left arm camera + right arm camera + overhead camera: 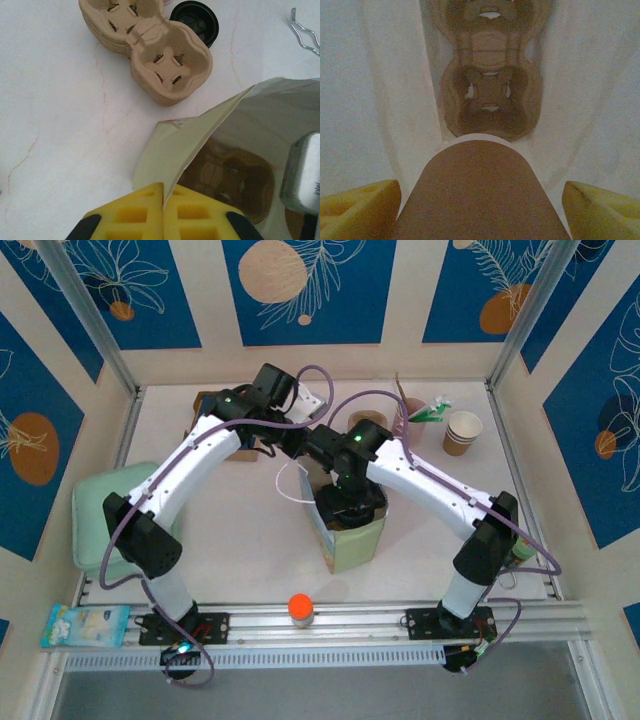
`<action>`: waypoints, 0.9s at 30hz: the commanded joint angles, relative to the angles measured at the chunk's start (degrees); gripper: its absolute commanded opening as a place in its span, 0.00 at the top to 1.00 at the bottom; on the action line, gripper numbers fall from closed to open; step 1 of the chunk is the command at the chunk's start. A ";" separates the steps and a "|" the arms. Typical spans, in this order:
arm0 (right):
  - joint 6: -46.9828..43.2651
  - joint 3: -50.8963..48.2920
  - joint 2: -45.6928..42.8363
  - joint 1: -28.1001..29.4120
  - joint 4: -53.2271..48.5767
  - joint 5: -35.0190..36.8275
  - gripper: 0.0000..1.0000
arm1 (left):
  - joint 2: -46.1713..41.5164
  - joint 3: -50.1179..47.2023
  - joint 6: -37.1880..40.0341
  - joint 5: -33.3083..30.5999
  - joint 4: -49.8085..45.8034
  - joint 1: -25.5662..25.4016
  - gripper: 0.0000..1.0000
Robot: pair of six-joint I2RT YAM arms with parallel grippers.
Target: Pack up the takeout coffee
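Your left hand (pixel 163 202) is pinched together on the top edge of the pale green paper bag (pixel 175 150). The bag stands on the desk (pixel 60 125) between your two arms, its mouth open. Your right hand (pixel 481 205) is down inside the bag, its fingers (pixel 360 210) set wide and clamped on the sides of a brown coffee cup (pixel 480 175). The cup hangs over a cup carrier (pixel 490 85) lying flat on the bag's floor; you cannot tell whether the two touch. Beyond the bag, a stack of carriers (pixel 150 50) sits on the desk with a black lid (pixel 196 21) just beside it. A stack of paper cups (pixel 462 432) stands upright near the far right corner.
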 commanded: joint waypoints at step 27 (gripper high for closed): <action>-2.59 -2.96 0.76 -2.71 5.50 -0.77 0.63 | -4.35 -4.53 -1.12 -0.05 2.54 -0.20 0.93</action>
